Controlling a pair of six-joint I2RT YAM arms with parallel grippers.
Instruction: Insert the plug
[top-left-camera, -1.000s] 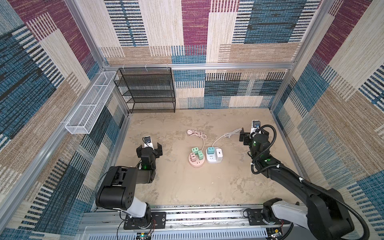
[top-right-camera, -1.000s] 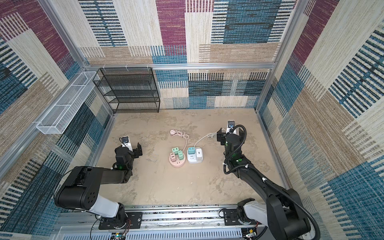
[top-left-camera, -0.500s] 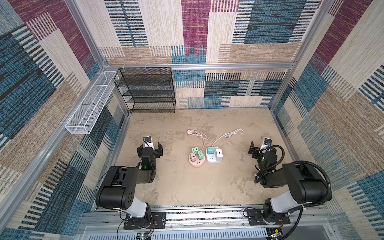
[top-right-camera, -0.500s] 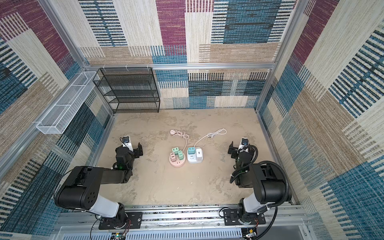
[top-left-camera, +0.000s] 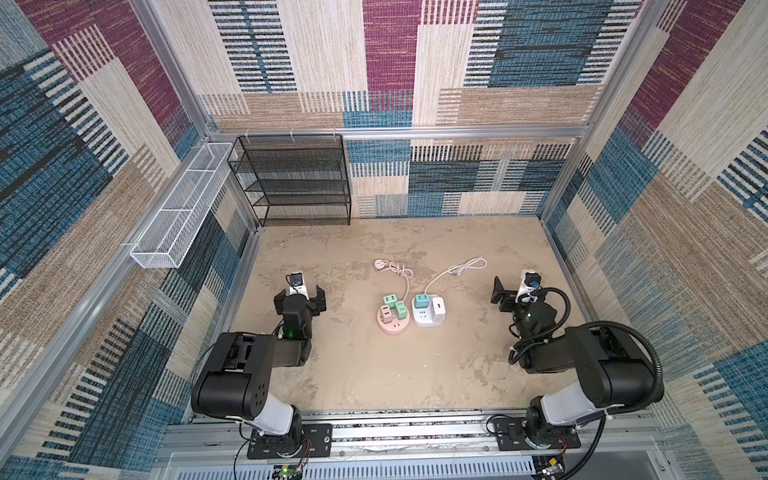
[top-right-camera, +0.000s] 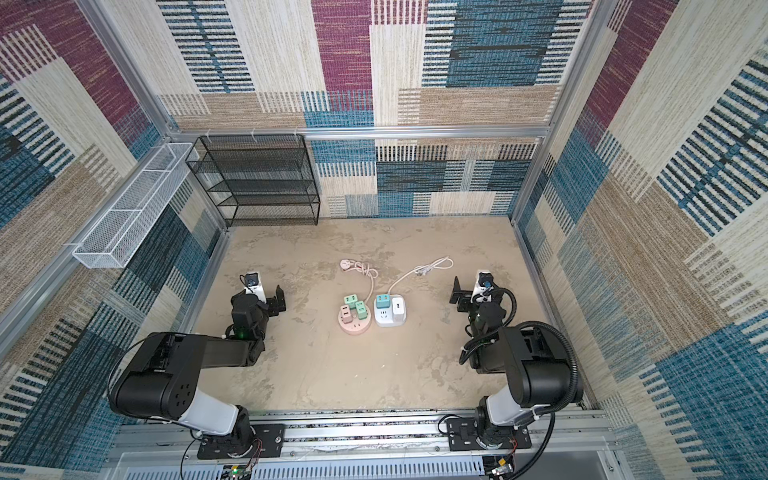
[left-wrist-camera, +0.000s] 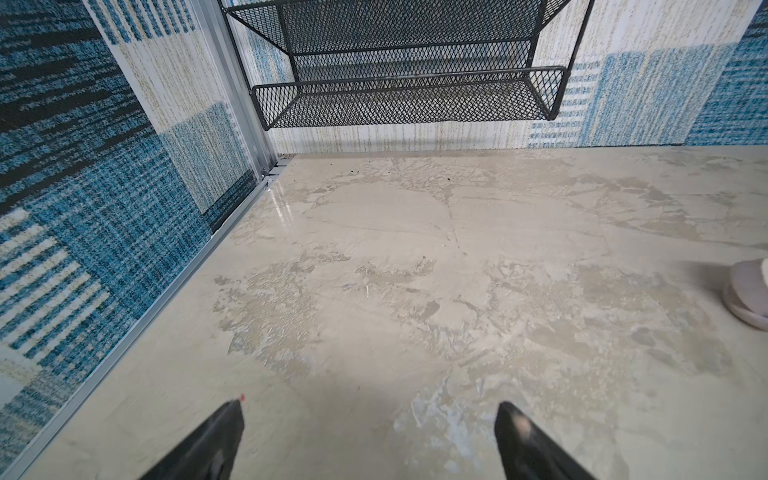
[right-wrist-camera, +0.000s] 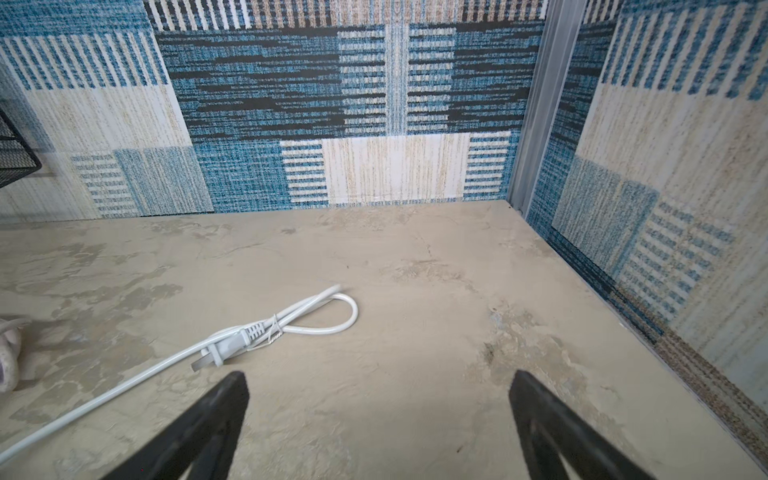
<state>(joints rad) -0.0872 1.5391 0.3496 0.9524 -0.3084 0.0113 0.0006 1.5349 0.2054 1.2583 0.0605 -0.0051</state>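
Note:
A white plug (top-left-camera: 457, 270) (right-wrist-camera: 218, 348) on a tied white cord lies loose on the table, behind the white socket block (top-left-camera: 428, 314) that the cord runs to. Next to that block sits a round pink socket block (top-left-camera: 392, 323) (top-right-camera: 353, 322) with small adapters in it; its pink plug (top-left-camera: 379, 264) lies further back. My left gripper (top-left-camera: 300, 297) (left-wrist-camera: 370, 409) rests open and empty at the left. Open and empty too, my right gripper (top-left-camera: 513, 291) (right-wrist-camera: 380, 382) hovers low at the right, the white plug just ahead of one fingertip (right-wrist-camera: 232, 386).
A black mesh shelf rack (top-left-camera: 297, 178) (left-wrist-camera: 409, 97) stands at the back left. A white wire basket (top-left-camera: 178, 208) hangs on the left wall. Patterned walls enclose the table on three sides. The pink plug's edge (left-wrist-camera: 748, 293) shows in the left wrist view.
My right arm has pulled back from beside the white cord toward the front right and folded low. The left arm has not moved. Both grippers stay open.

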